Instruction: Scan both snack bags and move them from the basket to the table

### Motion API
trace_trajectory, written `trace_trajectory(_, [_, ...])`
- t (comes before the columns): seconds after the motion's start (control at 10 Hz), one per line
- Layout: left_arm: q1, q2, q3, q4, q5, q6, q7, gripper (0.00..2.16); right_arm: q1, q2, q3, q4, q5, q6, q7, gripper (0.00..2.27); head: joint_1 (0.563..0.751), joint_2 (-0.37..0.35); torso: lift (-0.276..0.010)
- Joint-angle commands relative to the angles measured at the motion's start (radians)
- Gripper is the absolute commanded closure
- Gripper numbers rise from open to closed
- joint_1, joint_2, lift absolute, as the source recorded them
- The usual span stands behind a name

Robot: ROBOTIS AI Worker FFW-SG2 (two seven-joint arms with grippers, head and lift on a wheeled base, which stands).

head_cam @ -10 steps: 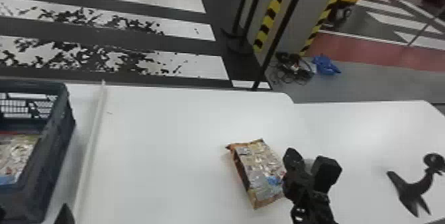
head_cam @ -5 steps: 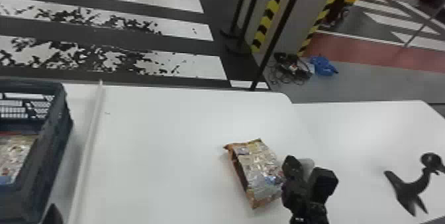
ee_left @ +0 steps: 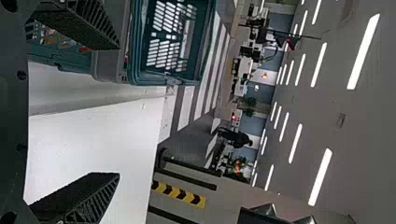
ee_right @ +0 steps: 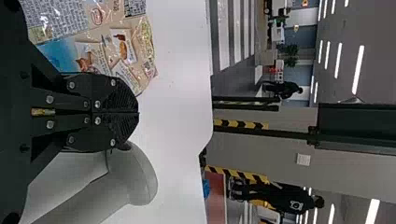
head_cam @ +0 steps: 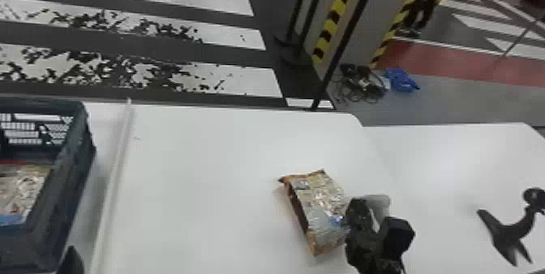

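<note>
On the table (head_cam: 202,196), a snack bag (head_cam: 318,204) slants lengthwise away, leftward.

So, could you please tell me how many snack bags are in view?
2. One snack bag lies on the white table, beside the right gripper; the other is inside the basket. The basket's walls may hide more.
</note>
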Motion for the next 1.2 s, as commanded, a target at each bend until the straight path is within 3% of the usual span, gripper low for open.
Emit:
trace_trajectory(0.0, [0.0, -0.001, -0.001, -0.002, 0.0, 0.0, -0.002, 0.01, 0.011, 0.0, 0.01, 0.007, -0.006, -0.011, 0.0, 2.25, 0.695, -0.331, -0.098])
trace_trajectory(0.8, [0.021, 0.003, 0.002, -0.018, 0.008, -0.018, -0.017, 0.01, 0.072, 0.023, 0.101, 0.017, -0.018, -0.069, 0.0, 2.25, 0.695, -0.284, -0.098])
trace_trajectory(1.1, [0.035, 0.003, 0.0, -0.025, 0.008, -0.031, -0.023, 0.01, 0.132, 0.05, 0.119, -0.072, -0.02, -0.039, -0.014, 2.26, 0.695, -0.251, -0.098])
